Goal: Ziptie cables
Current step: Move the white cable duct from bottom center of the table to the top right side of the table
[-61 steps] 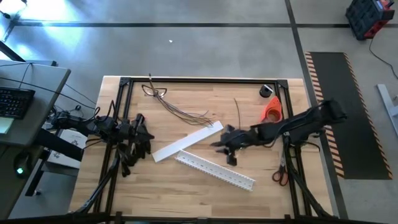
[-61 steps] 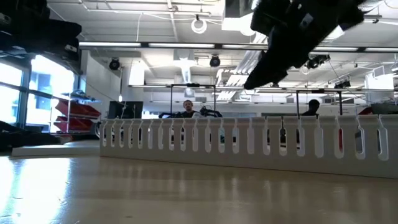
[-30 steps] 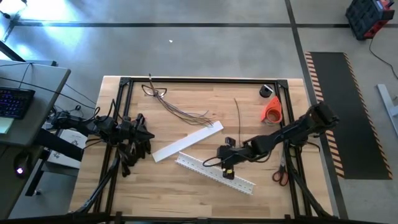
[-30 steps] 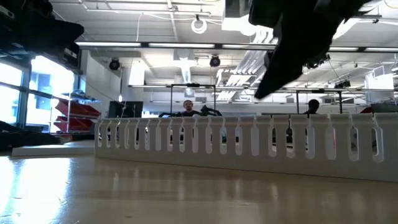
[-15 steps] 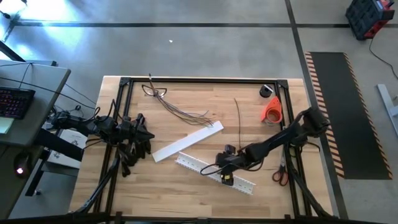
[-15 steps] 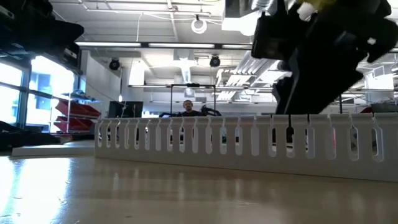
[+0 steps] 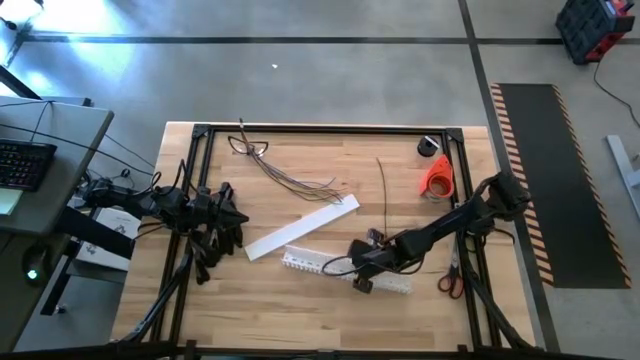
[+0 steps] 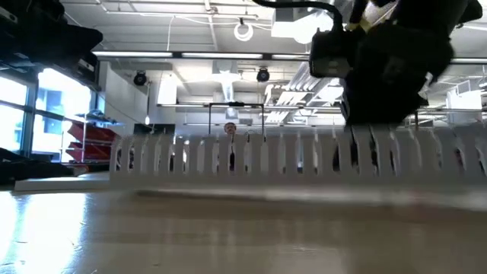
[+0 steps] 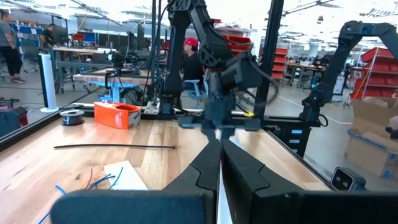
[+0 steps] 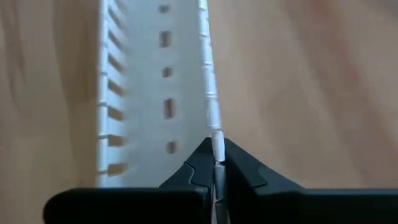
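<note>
1. The right gripper is low over the near middle of the table, its fingers pressed together on one slotted wall of the white channel; the right wrist view shows the wall's edge pinched between the fingertips.
2. The channel is an open trough with slotted side walls. In the right wrist view its floor is bare apart from punched holes, with nothing lying in the stretch that shows.
3. In the low view the channel is blurred and seems lifted off the wood; I cannot tell for sure.
4. A flat white lid strip lies just beyond the channel, at an angle to it.
5. The cables lie loose on the far left part of the table, well apart from the channel, ends fanned toward the lid strip.
6. The ziptie lies on the wood right of centre, beyond the right gripper and not touching it.
7. An orange tape holder and a small dark roll sit at the far right; scissors lie at the near right edge.
8. The left gripper waits at the left edge of the table, fingers closed with nothing between them.
</note>
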`<state>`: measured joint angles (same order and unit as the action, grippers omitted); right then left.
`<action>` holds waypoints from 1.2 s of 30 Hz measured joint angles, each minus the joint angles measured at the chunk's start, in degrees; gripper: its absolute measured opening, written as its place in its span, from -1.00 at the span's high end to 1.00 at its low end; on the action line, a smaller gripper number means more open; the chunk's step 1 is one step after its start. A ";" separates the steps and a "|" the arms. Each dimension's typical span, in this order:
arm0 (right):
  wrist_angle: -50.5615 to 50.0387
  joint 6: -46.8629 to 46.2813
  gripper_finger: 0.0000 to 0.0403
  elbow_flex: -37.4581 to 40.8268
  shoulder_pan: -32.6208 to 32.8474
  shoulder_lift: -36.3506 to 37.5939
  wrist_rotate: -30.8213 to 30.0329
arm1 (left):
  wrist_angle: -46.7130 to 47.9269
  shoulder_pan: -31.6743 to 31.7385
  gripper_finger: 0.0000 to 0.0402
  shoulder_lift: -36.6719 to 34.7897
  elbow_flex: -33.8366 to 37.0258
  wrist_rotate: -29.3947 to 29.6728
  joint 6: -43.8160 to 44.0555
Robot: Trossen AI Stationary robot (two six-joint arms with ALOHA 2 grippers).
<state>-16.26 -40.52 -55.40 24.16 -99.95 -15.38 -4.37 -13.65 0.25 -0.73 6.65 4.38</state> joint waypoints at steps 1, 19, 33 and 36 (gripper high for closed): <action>-0.80 -1.93 0.99 0.00 0.02 1.25 -2.53 | 0.01 0.00 1.00 0.00 0.00 -0.03 0.00; -57.43 -58.52 1.00 0.00 0.91 18.57 -25.34 | 0.22 0.00 1.00 0.00 0.00 -0.17 0.02; -35.42 -61.26 1.00 19.30 -11.82 23.58 -17.23 | 0.25 0.00 1.00 0.00 0.00 -0.09 -3.20; -34.93 -62.04 1.00 21.29 -14.39 24.16 -16.53 | 0.23 0.00 1.00 0.00 0.00 -0.06 -6.41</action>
<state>-51.19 -102.56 -34.11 9.77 -75.79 -31.92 -4.14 -13.65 0.25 -0.73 6.59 -2.02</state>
